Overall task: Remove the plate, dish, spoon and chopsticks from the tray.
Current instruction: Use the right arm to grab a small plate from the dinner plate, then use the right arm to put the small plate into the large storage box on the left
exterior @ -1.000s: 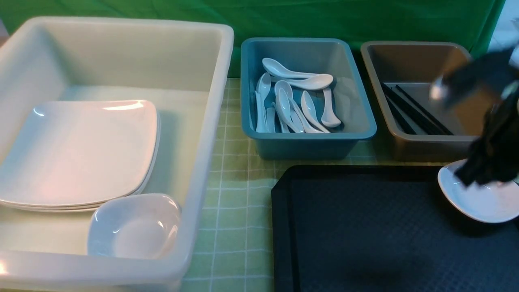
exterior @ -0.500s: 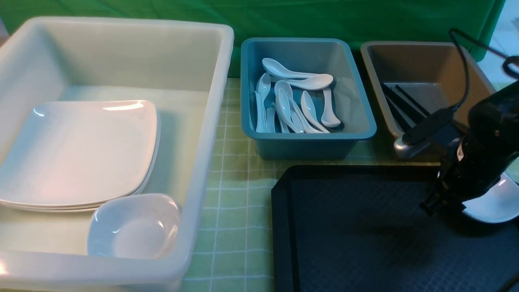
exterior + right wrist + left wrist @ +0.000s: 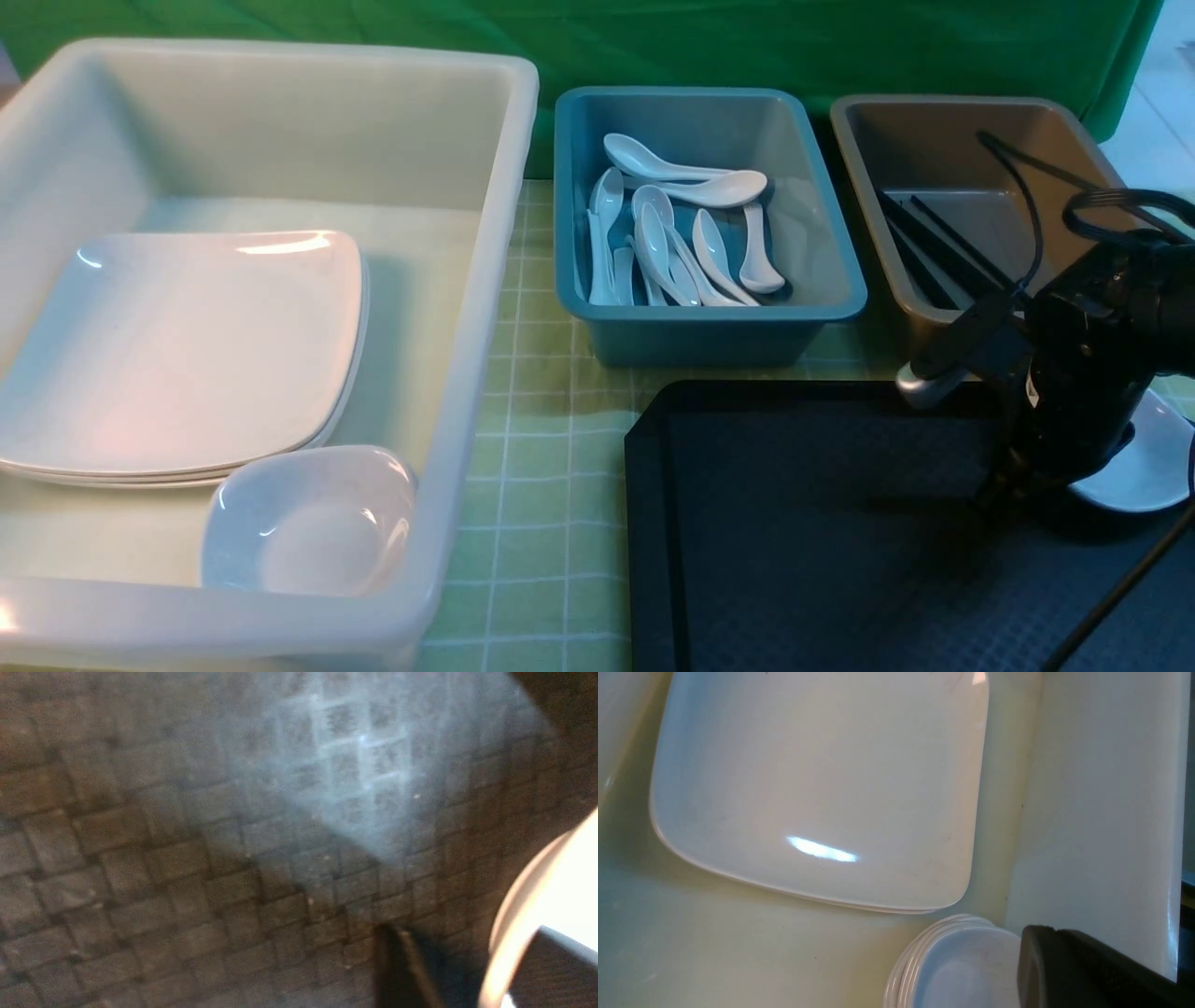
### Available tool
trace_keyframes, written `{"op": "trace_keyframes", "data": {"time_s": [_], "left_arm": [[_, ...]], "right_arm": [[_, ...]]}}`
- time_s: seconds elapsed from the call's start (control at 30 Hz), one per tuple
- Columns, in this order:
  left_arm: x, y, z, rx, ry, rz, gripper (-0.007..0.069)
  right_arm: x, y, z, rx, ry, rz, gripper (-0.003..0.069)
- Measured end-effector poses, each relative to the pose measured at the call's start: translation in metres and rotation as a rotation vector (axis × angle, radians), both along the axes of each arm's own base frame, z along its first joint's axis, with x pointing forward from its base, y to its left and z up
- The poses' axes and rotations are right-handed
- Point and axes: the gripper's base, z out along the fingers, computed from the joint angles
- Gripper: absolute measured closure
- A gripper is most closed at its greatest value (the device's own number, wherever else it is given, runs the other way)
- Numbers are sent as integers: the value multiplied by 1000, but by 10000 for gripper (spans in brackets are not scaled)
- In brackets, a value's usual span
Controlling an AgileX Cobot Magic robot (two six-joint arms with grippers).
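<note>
A small white dish (image 3: 1146, 465) sits on the black tray (image 3: 822, 523) at its far right edge. My right gripper (image 3: 1010, 482) is down at the dish's left rim. In the right wrist view the right gripper (image 3: 462, 933) is open and straddles the dish (image 3: 560, 882) rim: one finger is inside, the other stands on the tray (image 3: 187, 858) with a gap to the rim. My left gripper (image 3: 1052, 929) is shut and empty, hanging over stacked small dishes (image 3: 962, 966) beside the plate stack (image 3: 822, 788). It is out of the front view.
The big white tub (image 3: 485, 280) at left holds the plate stack (image 3: 187, 345) and small dishes (image 3: 308, 523). A blue bin (image 3: 840, 280) has several white spoons (image 3: 672, 243). The brown bin (image 3: 868, 168) holds black chopsticks (image 3: 943, 247). A green checked cloth (image 3: 541, 467) covers the table.
My right arm has swung down and leftward from above the dish to the dish's left rim. The dish, tray and left-hand things have not moved.
</note>
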Motion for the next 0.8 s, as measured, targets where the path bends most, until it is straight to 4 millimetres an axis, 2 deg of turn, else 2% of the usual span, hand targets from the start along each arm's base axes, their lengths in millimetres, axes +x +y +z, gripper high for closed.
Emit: {"op": "trace_keyframes", "data": {"time_s": [0.03,0.1,0.17,0.27,0.43,0.47,0.57,0.7,0.77,0.8], "left_arm": [[0,0,0,0,0,0,629],[0,0,0,0,1,-1,629],[0,0,0,0,1,-1,629],[0,0,0,0,1,-1,629],[0,0,0,-5,-5,1,629],[0,0,0,-4,-6,2,629],[1,0,1,-4,-13,7,629],[1,0,1,-5,-14,7,629],[1,0,1,-4,-14,8,629],[1,0,1,-4,-14,8,629]], "right_arm": [[0,0,0,-2,0,1,419],[0,-1,0,-12,0,6,526],[-1,-3,2,-32,10,5,589],[-6,-2,13,-15,6,-10,597],[-38,20,62,49,-4,-19,630],[-40,22,65,53,-6,-16,630],[-89,61,129,144,-105,127,630],[-124,96,185,311,-254,305,630],[-145,125,220,440,-362,474,630],[-152,135,228,475,-383,532,630]]}}
